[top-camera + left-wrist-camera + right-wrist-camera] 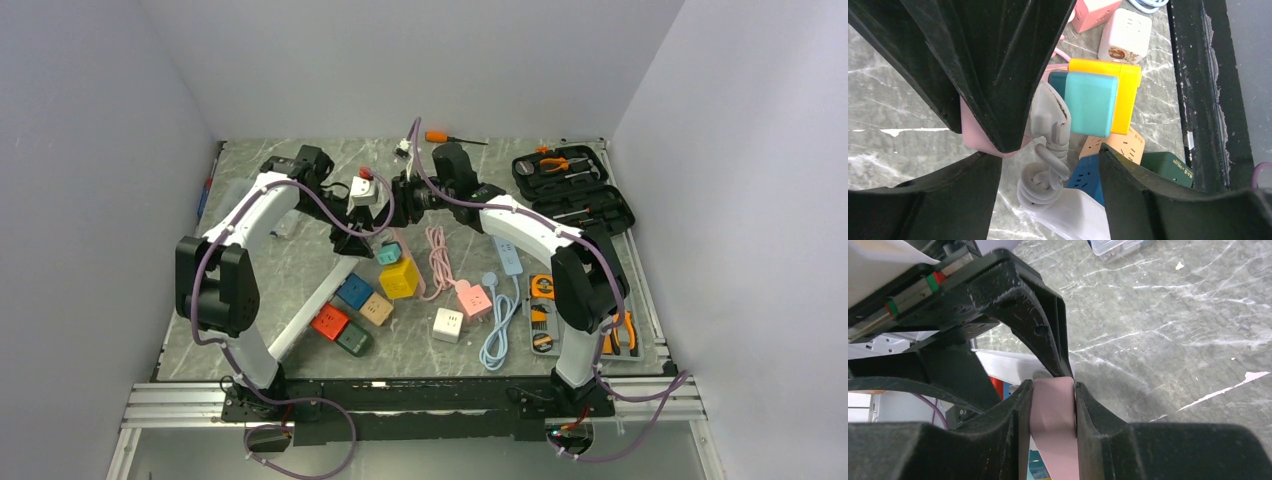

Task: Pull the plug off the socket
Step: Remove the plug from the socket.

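Note:
My right gripper (1053,386) is shut on the end of a long pink power strip, flat between both pads. In the top view it (398,196) is held above the table's middle, with the pink cable (437,255) trailing to a pink socket cube (473,298). My left gripper (352,230) faces it from the left. In the left wrist view the left gripper (1048,152) has its jaws wide apart with a white plug and its coiled cord between them. The pink power strip sits just past its left fingertip.
Teal (389,252), yellow (400,278), blue (354,290), tan (377,309), red (330,321), green (354,340) and white (448,324) socket cubes crowd the middle. A white strip (305,318), a blue power strip (508,255), an open tool case (572,190) and an orange screwdriver (440,137) lie around.

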